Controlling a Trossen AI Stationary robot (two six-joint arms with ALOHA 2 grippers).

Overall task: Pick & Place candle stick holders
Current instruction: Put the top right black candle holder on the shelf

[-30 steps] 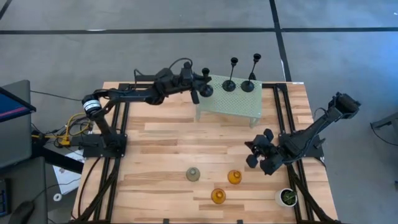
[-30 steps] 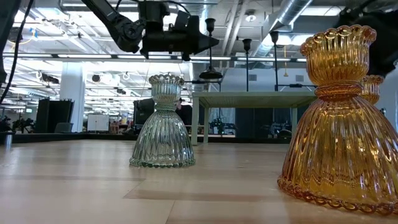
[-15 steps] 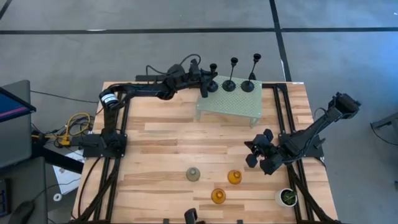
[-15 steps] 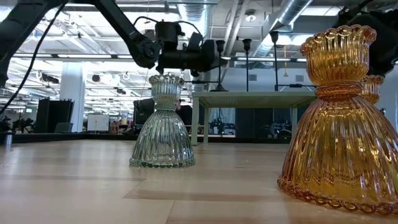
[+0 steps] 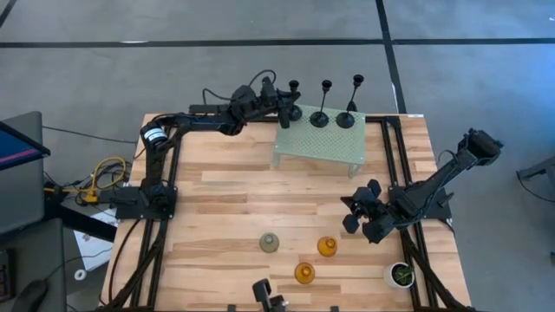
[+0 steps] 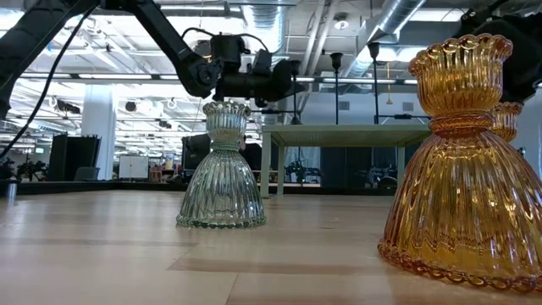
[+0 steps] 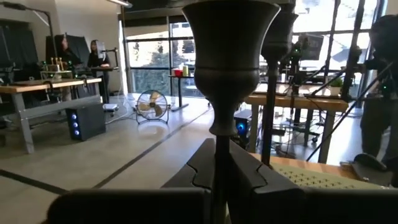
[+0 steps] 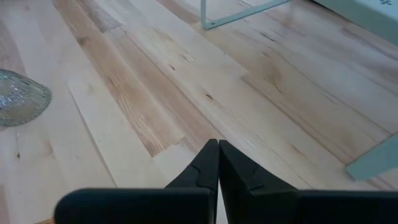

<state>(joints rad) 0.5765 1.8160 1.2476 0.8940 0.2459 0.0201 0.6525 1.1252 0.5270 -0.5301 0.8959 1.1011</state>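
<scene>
My left gripper [image 5: 283, 104] is at the table's far side, shut on a black thin-stemmed candle stick holder [image 5: 292, 98], by the far left corner of a pale green perforated stand [image 5: 325, 143]. Two more black holders [image 5: 320, 117] [image 5: 347, 116] stand on their round bases on the stand. A pale grey-green holder [image 5: 270, 243] and two amber ones [image 5: 326, 247] [image 5: 304, 273] stand on the table near the front. My right gripper [image 5: 354, 214] is shut and empty over the table's right part. My left gripper pinches the black holder's thin stem [image 7: 221, 163], below its cup [image 7: 227, 50], between its two fingers. The fingers come level from the table's left side and lie across the stem. The holder stands upright; whether its base touches the stand I cannot tell.
A small white pot with a green plant [image 5: 400, 275] stands at the near right corner. The grey-green holder [image 6: 221, 165] and an amber one [image 6: 461, 161] stand close to the low camera. Bare wood lies between the stand and the front holders.
My left gripper has carried the black holder toward the table's far edge and a little right, up to the stand's far left corner. The holder has stayed upright in the shut fingers.
</scene>
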